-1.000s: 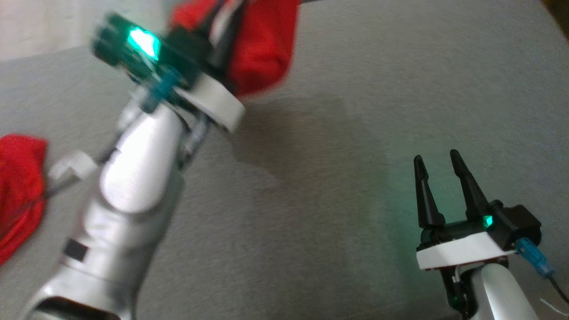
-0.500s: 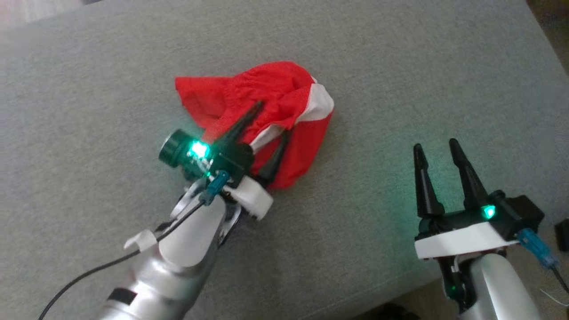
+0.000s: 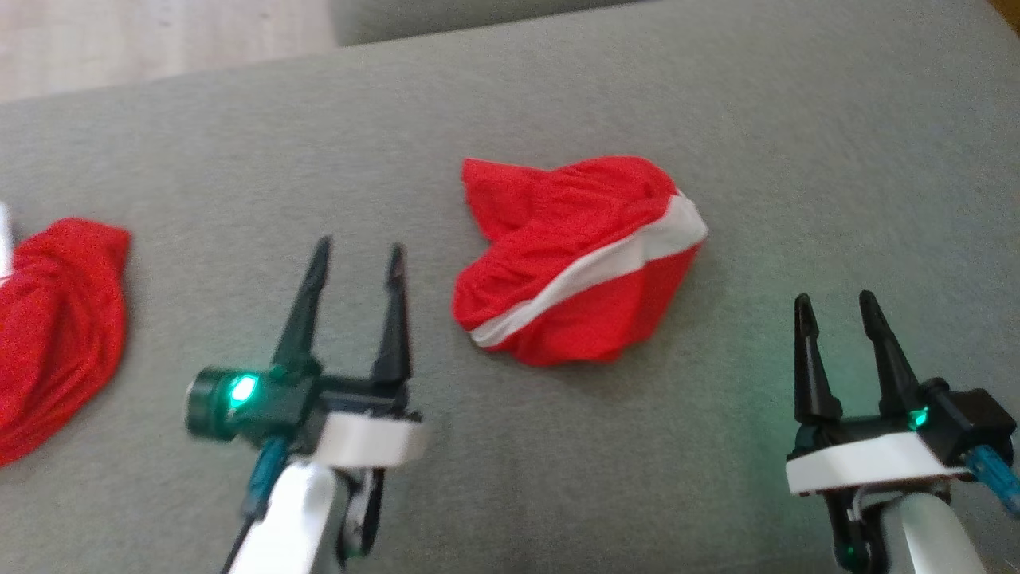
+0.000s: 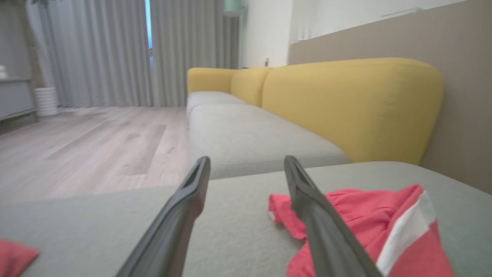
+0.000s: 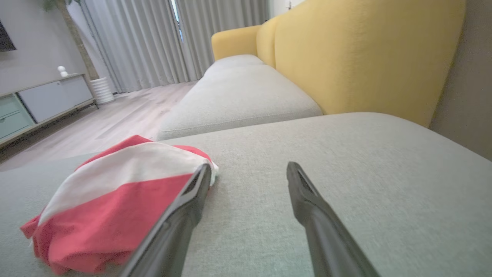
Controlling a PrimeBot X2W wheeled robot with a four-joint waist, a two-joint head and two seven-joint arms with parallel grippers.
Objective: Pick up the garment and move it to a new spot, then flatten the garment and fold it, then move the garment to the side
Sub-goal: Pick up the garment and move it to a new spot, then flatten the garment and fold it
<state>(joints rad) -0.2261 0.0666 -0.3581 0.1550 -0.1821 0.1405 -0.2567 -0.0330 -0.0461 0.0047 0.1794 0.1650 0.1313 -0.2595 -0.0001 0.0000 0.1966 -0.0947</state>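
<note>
A crumpled red garment with a white band (image 3: 578, 259) lies on the grey cushion (image 3: 510, 494), near the middle of the head view. It shows at the lower right in the left wrist view (image 4: 365, 227) and at the lower left in the right wrist view (image 5: 111, 200). My left gripper (image 3: 358, 255) stands open just left of the garment, apart from it, nothing between its fingers. My right gripper (image 3: 835, 304) is open at the lower right, a short way right of the garment.
A second red cloth (image 3: 56, 319) lies at the cushion's left edge, also seen as a red corner (image 4: 15, 256). A yellow sofa back (image 5: 365, 54) and more grey seats stand beyond. Wooden floor (image 4: 88, 142) lies past the cushion's far edge.
My left gripper has let go of the garment and drawn back to its left, standing open. The garment now lies free on the cushion. The head camera has shifted.
</note>
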